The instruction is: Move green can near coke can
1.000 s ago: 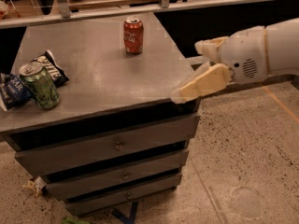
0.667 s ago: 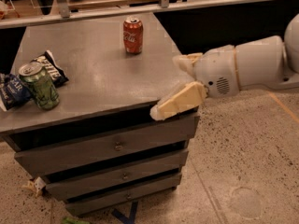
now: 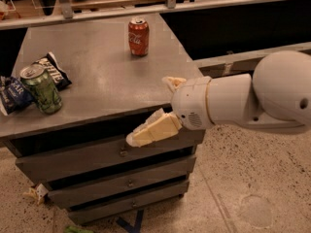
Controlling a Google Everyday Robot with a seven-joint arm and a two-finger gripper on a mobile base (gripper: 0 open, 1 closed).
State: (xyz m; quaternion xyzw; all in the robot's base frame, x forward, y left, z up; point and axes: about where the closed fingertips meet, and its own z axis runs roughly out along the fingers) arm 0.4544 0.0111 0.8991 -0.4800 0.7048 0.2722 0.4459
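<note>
The green can (image 3: pixel 41 88) stands upright near the front left of the grey cabinet top (image 3: pixel 102 76). The coke can (image 3: pixel 138 36) stands upright at the back middle of the top, far from the green can. My gripper (image 3: pixel 148 111) hangs at the front right edge of the cabinet, well to the right of the green can and in front of the coke can. Its pale fingers (image 3: pixel 151 130) are spread apart and hold nothing.
A black snack bag (image 3: pixel 54 71) and a blue snack bag (image 3: pixel 11 95) lie right beside the green can at the left edge. The cabinet has three drawers (image 3: pixel 112 154) below. A rail (image 3: pixel 146 6) runs behind it. Speckled floor (image 3: pixel 252 188) lies to the right.
My gripper and arm have moved left and slightly lower, from beside the cabinet's right side to its front right edge. The cans have not moved.
</note>
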